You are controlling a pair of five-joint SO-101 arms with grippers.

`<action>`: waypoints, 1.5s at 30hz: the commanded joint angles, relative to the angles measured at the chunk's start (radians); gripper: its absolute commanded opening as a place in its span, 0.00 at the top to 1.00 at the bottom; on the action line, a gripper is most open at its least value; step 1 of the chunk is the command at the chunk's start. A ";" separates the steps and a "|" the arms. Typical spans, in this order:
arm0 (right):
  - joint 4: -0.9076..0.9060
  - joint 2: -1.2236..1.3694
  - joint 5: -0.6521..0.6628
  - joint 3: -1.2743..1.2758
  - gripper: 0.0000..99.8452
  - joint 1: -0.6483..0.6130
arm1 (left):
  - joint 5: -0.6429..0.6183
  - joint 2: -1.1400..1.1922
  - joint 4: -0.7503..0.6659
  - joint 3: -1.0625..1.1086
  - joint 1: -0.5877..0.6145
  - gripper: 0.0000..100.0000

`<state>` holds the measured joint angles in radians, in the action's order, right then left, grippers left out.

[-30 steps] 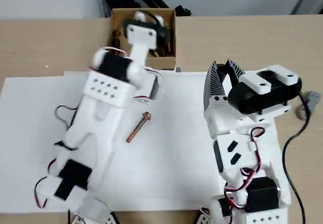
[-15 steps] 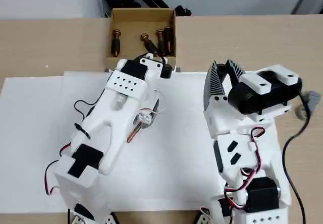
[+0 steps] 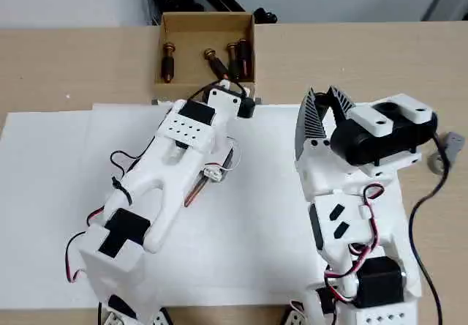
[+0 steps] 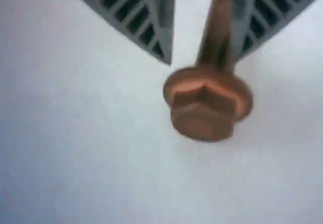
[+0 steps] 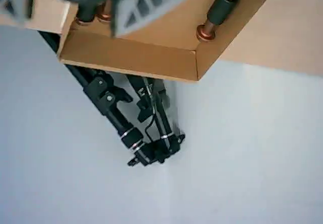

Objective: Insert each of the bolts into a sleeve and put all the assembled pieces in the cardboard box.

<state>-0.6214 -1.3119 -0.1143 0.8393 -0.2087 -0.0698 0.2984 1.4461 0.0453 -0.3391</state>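
The bolt (image 4: 207, 103) is solid copper-coloured metal: stiff, small but dense, and prob. smooth, so it can roll on its shank or slip in a weak pinch. The hex head w/ flange is the wide end. The best hold is on the plain shank, approx. mid-length, w/ the pads across the axis.

It lies flat on the white paper (image 3: 263, 252), under the left arm. In the high view its long axis runs diagonal, the free shank tip toward the arm's base and the other end under the arm, toward the box (image 3: 191, 39).

The left gripper (image 4: 204, 52) is low over it, fingers apart, not clamped. The shank passes between them, close to one finger, maybe touching it; the head sticks out past the tips.

The box holds four assembled pieces (image 3: 168, 60), lying approx. parallel. This bolt is near the box, outside it.
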 commanded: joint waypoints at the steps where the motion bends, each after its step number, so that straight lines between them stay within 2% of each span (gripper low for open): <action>1: 0.013 -0.015 -0.008 -0.012 1.00 0.005 | 0.009 -0.008 -0.028 0.004 0.000 0.92; 7: 0.013 -0.013 -0.008 -0.012 1.00 0.005 | 0.054 -0.006 -0.057 0.030 0.000 0.92; 14: 0.013 -0.012 -0.008 -0.011 1.00 0.005 | 0.170 -0.006 -0.058 0.073 0.015 0.92; 22: 0.013 -0.010 -0.008 -0.011 1.00 0.004 | 0.178 0.144 -0.123 0.077 0.041 0.93; 26: 0.012 -0.010 -0.008 -0.011 1.00 0.004 | 0.178 0.187 -0.103 0.047 0.044 0.93; 29: 0.012 -0.010 -0.008 -0.011 1.00 0.004 | 0.180 0.184 -0.101 0.045 0.040 1.00; 32: 0.012 -0.012 -0.008 -0.011 1.00 0.004 | 0.190 0.173 -0.100 0.045 0.032 1.00; 37: 0.012 -0.015 -0.008 -0.009 1.00 0.004 | 0.190 0.028 -0.100 0.045 0.031 1.00; 45: -0.035 -0.018 -0.014 -0.009 1.00 -0.002 | 0.149 -0.359 -0.083 0.062 0.038 1.00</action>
<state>-0.6444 -1.3119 -0.1174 0.8393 -0.2087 0.1082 0.1235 1.3556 0.1082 -0.3038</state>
